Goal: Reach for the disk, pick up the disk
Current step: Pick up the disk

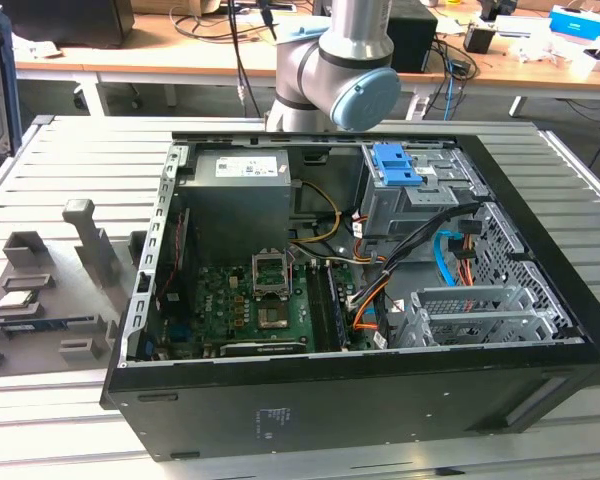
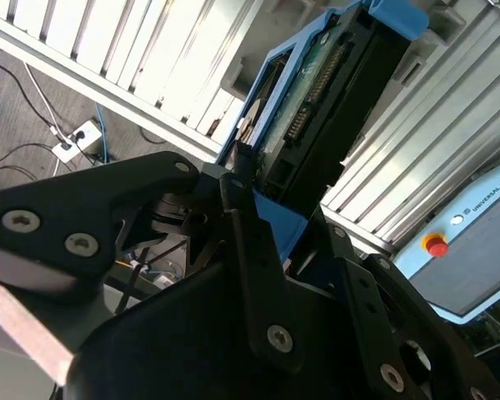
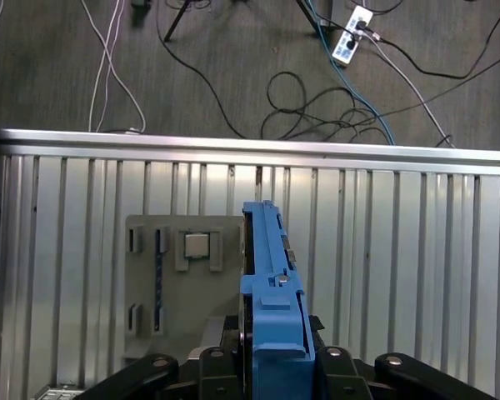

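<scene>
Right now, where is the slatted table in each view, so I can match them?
Exterior view: the slatted table lies under the open computer case.
First wrist view: the table spans the picture beyond the disk.
Second wrist view: its slats show on both sides of the disk.
Shared landmark: the grey stand plate, in the exterior and first wrist views.

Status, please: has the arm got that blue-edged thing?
End effector shut on the disk. Disk held over the table, grey stand below. Nothing blocking.
</scene>
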You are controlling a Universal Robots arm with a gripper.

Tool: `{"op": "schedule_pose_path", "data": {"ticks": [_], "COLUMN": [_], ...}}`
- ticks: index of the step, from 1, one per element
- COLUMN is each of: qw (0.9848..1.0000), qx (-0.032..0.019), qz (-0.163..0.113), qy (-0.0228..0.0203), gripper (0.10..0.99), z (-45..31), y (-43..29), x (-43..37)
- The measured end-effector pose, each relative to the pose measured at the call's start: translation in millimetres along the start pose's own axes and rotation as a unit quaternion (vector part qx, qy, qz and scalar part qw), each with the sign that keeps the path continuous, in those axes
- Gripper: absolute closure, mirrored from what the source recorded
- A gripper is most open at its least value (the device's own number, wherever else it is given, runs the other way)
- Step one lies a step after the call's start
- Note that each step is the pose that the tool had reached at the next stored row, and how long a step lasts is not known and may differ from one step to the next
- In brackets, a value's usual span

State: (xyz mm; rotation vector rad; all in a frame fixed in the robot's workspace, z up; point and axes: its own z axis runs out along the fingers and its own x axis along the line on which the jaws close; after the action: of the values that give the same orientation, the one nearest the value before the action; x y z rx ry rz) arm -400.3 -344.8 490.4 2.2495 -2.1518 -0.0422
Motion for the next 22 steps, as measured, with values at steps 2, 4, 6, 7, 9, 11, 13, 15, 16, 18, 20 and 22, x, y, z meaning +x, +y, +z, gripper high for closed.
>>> {"op": "schedule_pose_path", "data": {"ticks": [2,4,6,7,9,11,13,15,16,18,20,22], "qw": [1.0,1.0,1.0,1.0,1.0,1.0,1.0,1.0,1.0,1.0,1.0,1.0], "qx": [0.0,0.0,0.0,0.0,0.0,0.0,0.0,0.0,0.0,0.0001,0.0,0.0], "qz": [0.0,0.0,0.0,0.0,0.0,0.0,0.0,0.0,0.0,0.0,0.0,0.0], "qy": [0.0,0.0,0.0,0.0,0.0,0.0,0.0,0.0,0.0,0.0,0.0,0.0], "gripper": [0.718,0.718,0.718,0.718,0.718,0.718,0.718,0.718,0.718,0.718,0.718,0.718], "z": [-3.8,-7.5,-11.3,-12.7,-16.6,-21.4,-27.5,-35.1,-37.1,-37.2,-37.5,-37.6], "y": [0.1,0.3,0.4,0.5,0.6,0.8,1.1,1.4,1.4,1.4,1.5,0.9], "x": [0.0,0.0,0.0,0.0,0.0,0.0,0.0,0.0,0.0,0.0,0.0,0.1]}}
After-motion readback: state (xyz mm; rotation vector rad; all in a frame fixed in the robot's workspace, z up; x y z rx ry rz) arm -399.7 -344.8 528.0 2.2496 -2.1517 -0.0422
